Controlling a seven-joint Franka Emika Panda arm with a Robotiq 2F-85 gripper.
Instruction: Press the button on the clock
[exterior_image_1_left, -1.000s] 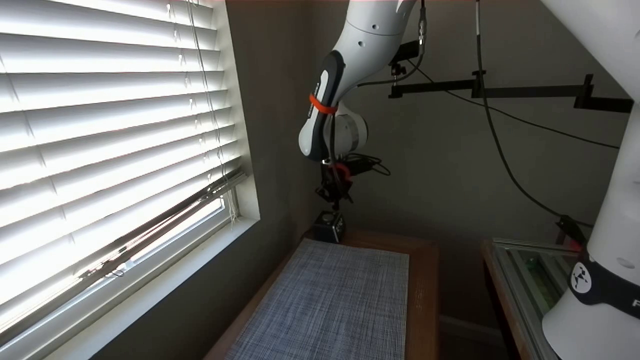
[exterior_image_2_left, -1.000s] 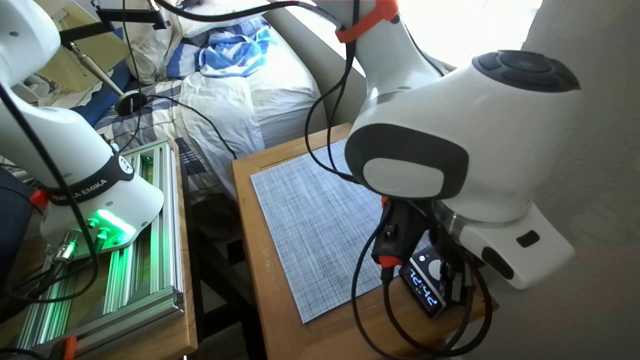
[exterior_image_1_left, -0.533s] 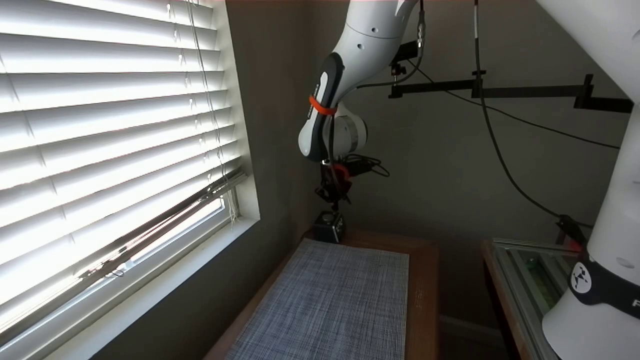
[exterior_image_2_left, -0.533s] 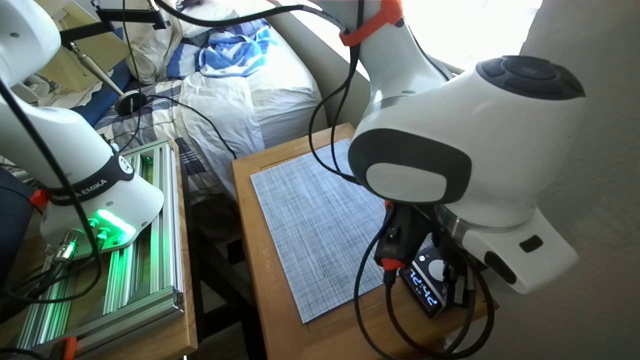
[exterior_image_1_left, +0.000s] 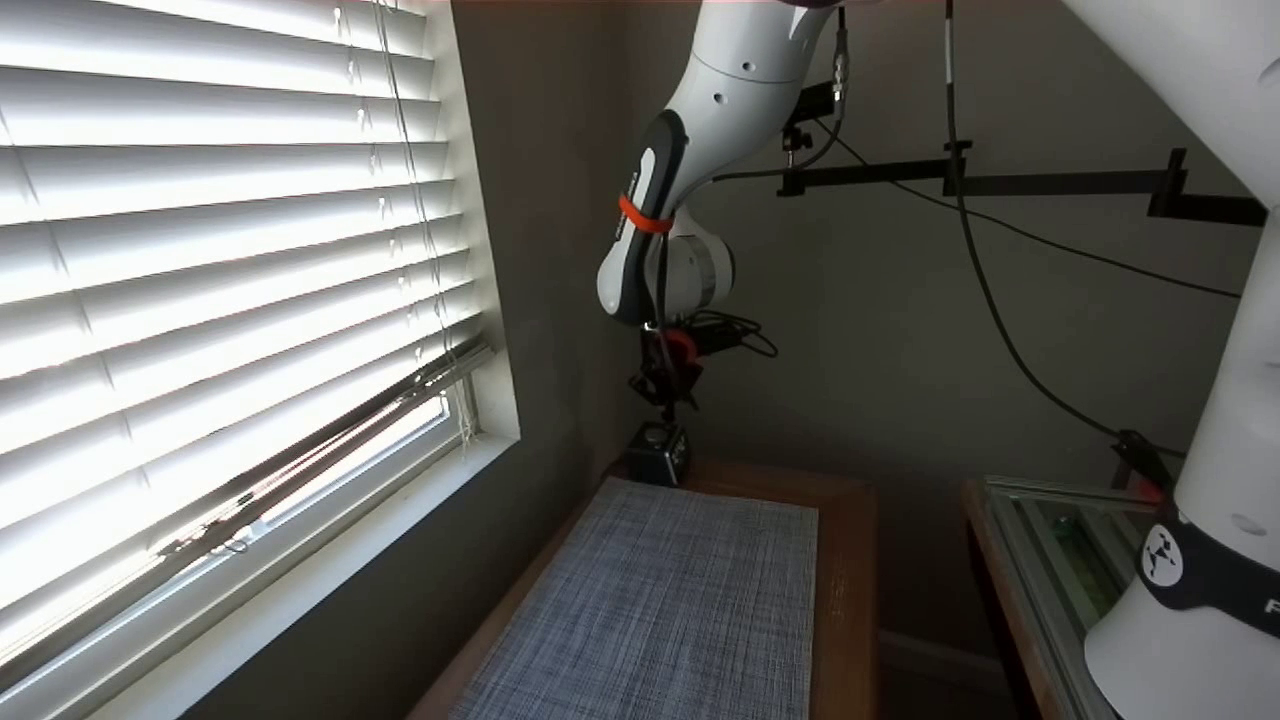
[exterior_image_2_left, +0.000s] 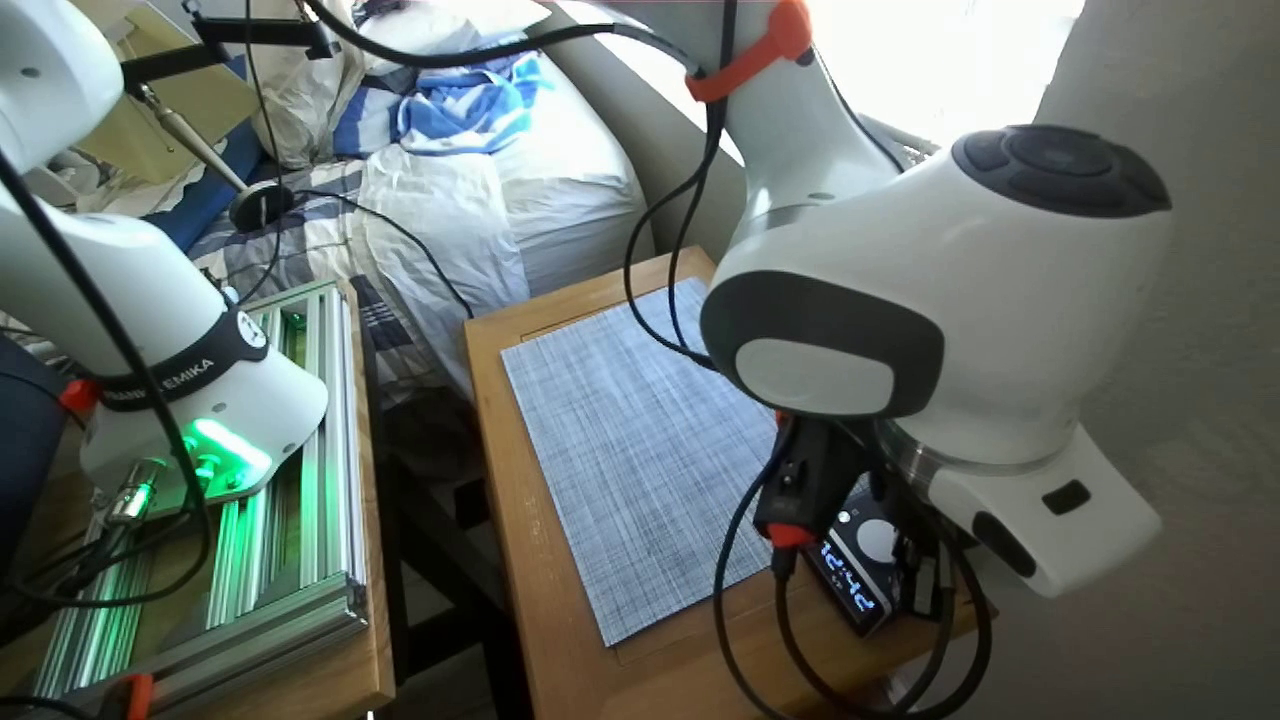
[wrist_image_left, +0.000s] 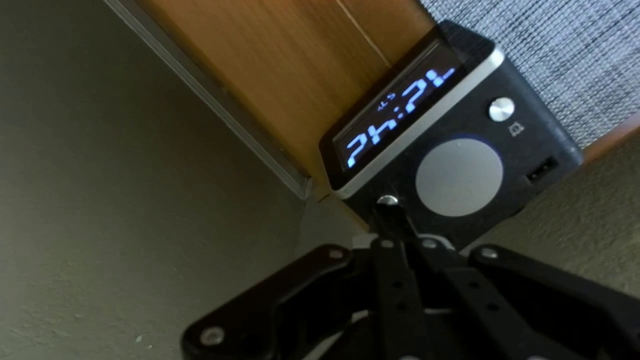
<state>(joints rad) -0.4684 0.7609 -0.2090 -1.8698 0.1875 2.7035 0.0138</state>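
Note:
The clock (wrist_image_left: 407, 160) is a dark box with blue lit digits and a silver edge, on the table corner; it also shows in both exterior views (exterior_image_1_left: 655, 462) (exterior_image_2_left: 838, 585). In the wrist view its top has a large silver disc (wrist_image_left: 459, 177), a small silver button (wrist_image_left: 501, 109) near the mat and another small silver button (wrist_image_left: 387, 200). My gripper (wrist_image_left: 392, 212) is shut with nothing between its fingers. The fingertips partly cover that second button; I cannot tell whether they touch it. In an exterior view the gripper (exterior_image_1_left: 669, 408) points down just above the clock.
A grey woven mat (exterior_image_2_left: 640, 450) lies on the wooden table (exterior_image_1_left: 845, 600) beside the clock. Walls (wrist_image_left: 150, 225) stand close to the clock. A window with blinds (exterior_image_1_left: 220, 250) is alongside. Black cables (exterior_image_2_left: 722, 620) hang from the wrist near the clock.
In an exterior view my wrist has shifted slightly down and to the right over the clock. The other shows very little movement. The clock has not moved.

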